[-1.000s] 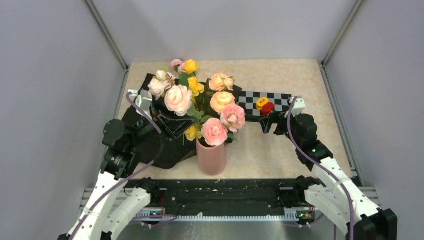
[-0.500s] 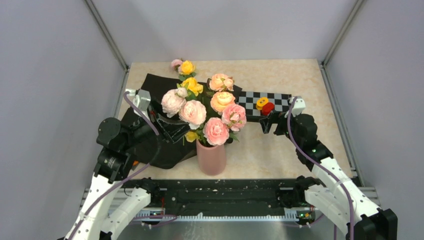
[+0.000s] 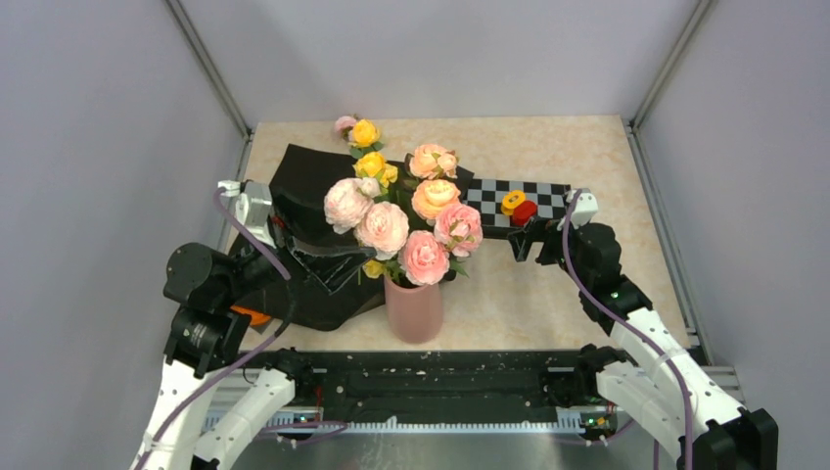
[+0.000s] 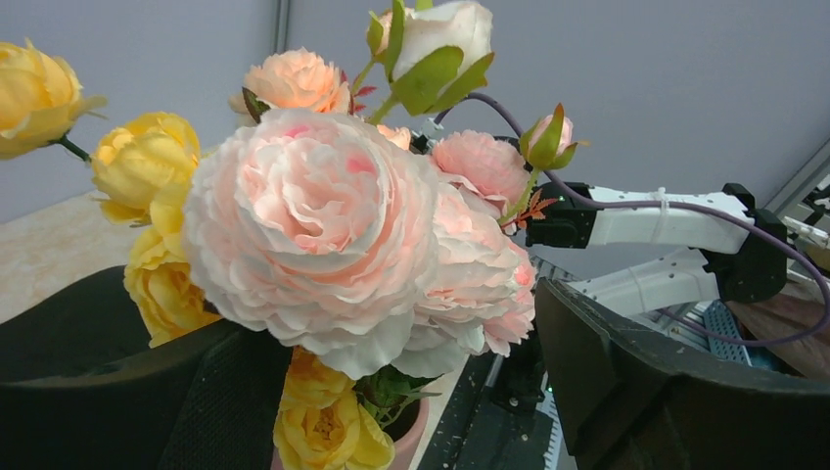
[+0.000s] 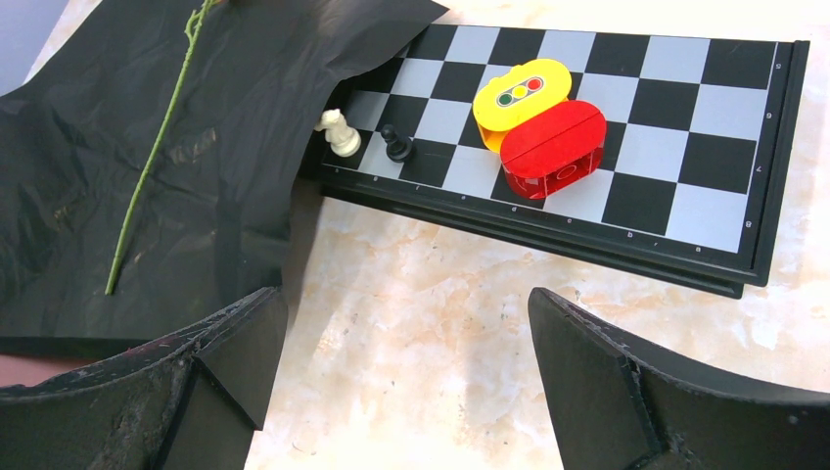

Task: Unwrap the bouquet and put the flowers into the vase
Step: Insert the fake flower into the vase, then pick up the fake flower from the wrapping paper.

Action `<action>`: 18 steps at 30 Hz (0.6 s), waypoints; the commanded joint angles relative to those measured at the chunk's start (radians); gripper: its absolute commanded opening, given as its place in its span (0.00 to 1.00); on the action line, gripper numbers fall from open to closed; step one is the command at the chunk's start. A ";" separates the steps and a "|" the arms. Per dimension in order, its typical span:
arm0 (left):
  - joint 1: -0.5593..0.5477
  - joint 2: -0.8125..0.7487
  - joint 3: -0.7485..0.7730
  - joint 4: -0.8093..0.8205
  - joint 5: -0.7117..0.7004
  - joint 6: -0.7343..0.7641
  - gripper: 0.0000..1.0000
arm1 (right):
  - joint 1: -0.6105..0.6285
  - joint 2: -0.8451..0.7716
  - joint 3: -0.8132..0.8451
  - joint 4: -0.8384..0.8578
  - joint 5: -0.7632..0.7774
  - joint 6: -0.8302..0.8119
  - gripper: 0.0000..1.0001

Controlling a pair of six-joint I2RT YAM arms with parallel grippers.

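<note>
Bouquet wrapping paper (image 3: 299, 176), black, lies opened on desk (image 3: 587, 284), far-left.
Flowers (image 3: 406, 220) mostly upright in pink vase (image 3: 413, 308), near centre.
Left claw (image 4: 391, 343) spread, blooms between jaws, unpinched; right claw (image 5: 406, 304) spread, empty, beside chessboard (image 5: 685, 117).
Loose sprig (image 3: 355, 129) lies on paper's far edge, beyond vase; thin stem (image 5: 157, 147) runs far-to-near.
Sprig sits ahead of left claw; left arm probably nearer. Next grab likely this sprig, by stem.

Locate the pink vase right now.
In the top view the pink vase stands near the table's front edge, left of centre, beside the black wrapping paper, flowers in it.
</note>
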 commanded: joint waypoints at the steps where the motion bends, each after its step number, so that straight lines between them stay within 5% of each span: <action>1: -0.003 0.001 0.062 -0.006 -0.067 0.011 0.94 | -0.013 -0.010 0.012 0.046 -0.009 -0.006 0.95; 14: -0.004 0.079 0.237 -0.127 -0.157 0.125 0.99 | -0.014 -0.013 0.013 0.046 -0.010 -0.007 0.95; 18: -0.004 0.112 0.248 -0.117 -0.123 0.122 0.86 | -0.014 -0.013 0.012 0.046 -0.009 -0.007 0.95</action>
